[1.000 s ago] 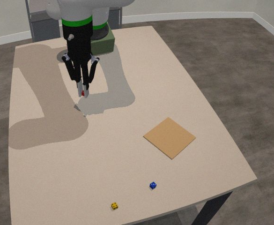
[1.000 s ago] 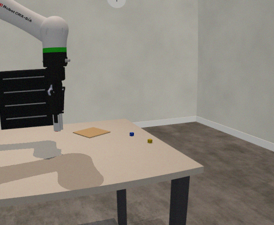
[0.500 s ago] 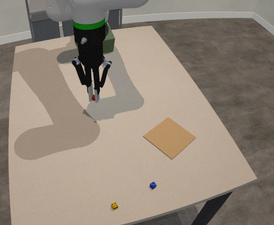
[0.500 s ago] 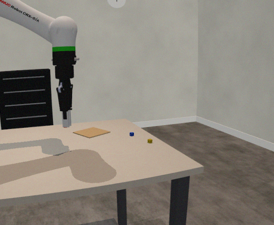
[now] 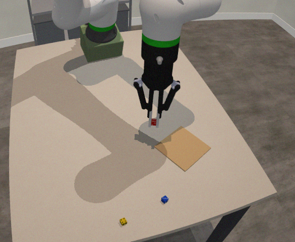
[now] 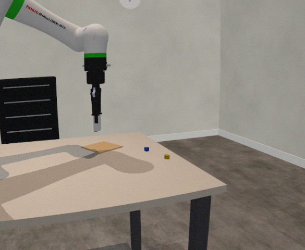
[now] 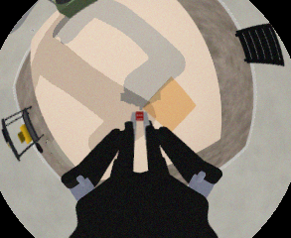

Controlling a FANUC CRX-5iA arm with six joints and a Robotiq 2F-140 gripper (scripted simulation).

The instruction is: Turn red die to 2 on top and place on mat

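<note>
The red die (image 5: 153, 122) (image 7: 139, 116) is between the fingertips of my gripper (image 5: 153, 123) (image 6: 96, 127) (image 7: 139, 117), which is shut on it. In the exterior view only a thin red edge shows under the fingertips. The gripper points down and holds the die well above the table, a little to the side of the orange mat (image 5: 185, 149) (image 6: 102, 147) (image 7: 174, 105). White pips show on the die's face towards the top view; its top number I cannot tell. The blue die (image 5: 164, 199) (image 6: 146, 149) and the yellow die (image 5: 123, 221) (image 6: 166, 156) rest on the table.
The table (image 5: 64, 161) (image 6: 98, 190) carries the green robot base (image 5: 103, 49) at its far end. The yellow die has four pips on top. Both other dice lie near the table's front edge, beyond the mat from the base. Arm shadows cross the table and the mat's corner.
</note>
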